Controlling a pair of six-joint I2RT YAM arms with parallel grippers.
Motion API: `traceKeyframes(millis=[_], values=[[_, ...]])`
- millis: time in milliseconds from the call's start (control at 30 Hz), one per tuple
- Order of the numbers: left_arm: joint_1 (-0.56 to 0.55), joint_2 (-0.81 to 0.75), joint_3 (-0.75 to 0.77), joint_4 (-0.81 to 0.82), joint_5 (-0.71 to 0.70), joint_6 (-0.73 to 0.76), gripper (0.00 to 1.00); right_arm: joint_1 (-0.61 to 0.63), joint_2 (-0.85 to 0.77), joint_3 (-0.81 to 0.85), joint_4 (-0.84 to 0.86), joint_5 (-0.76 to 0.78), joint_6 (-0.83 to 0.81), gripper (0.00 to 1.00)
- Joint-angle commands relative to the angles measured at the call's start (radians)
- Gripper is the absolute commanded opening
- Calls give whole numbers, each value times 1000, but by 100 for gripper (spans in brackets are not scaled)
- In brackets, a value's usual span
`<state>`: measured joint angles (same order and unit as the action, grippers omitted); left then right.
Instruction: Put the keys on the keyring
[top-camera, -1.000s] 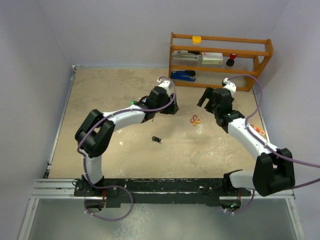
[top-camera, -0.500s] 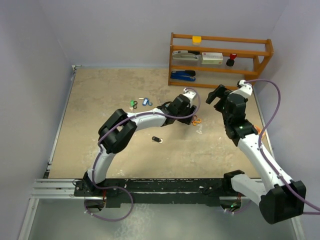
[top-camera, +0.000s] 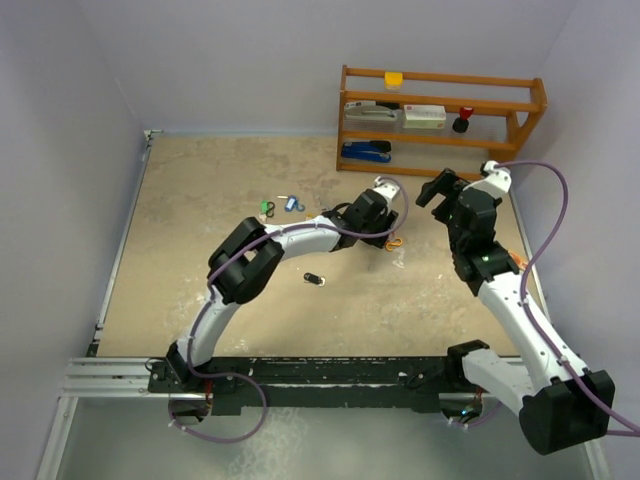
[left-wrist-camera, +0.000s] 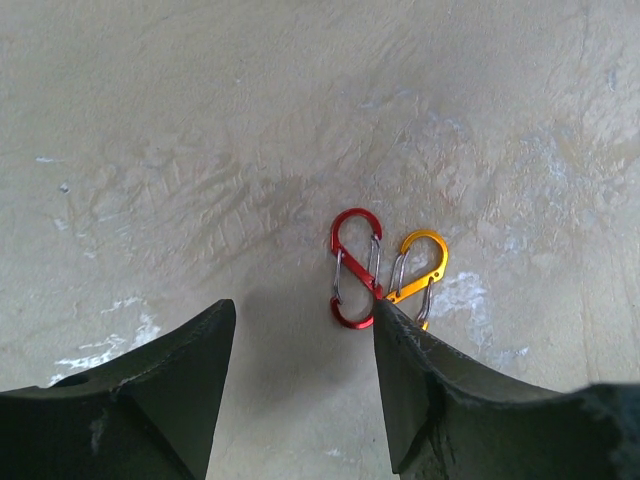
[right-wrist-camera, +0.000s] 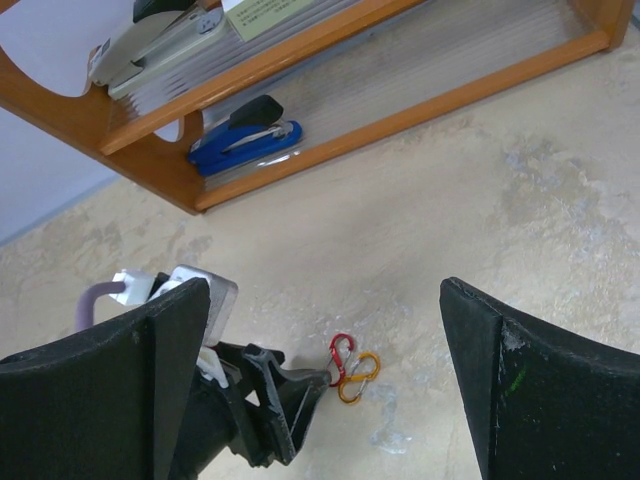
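Our left gripper hangs with fingers spread just over the red clip and orange clip, right of the table's middle. Our right gripper is also spread wide, holding nothing, toward the far right corner. We see 3 keys: green key and blue key side by side toward the far edge, black key mid-table.

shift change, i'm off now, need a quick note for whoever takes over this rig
Left gripper: open, empty, poised at the red clip and orange clip, which lie touching on the table.
Right gripper: open, empty, raised near the shelf.
Keys: green key and blue key side by side further left; black key nearer the arm bases. Other keys not clearly seen.
Done: nothing; no key is on a clip.
Left: grab the clips, thread every key.
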<state>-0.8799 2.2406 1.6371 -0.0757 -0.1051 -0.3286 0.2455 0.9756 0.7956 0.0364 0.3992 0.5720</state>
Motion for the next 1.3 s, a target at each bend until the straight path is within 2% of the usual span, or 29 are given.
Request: traceKeyframes(millis=[0,567,1267], values=[[-10,34,64,22,7,22,55,-8,-34,-5,25,27,-14,100],[-18,97,117,13,14,21,54,-12,-81,-12,16,38,-21,100],[-44,133,103,5,-165,53,52,-13,-75,-16,22,15,-12,100]])
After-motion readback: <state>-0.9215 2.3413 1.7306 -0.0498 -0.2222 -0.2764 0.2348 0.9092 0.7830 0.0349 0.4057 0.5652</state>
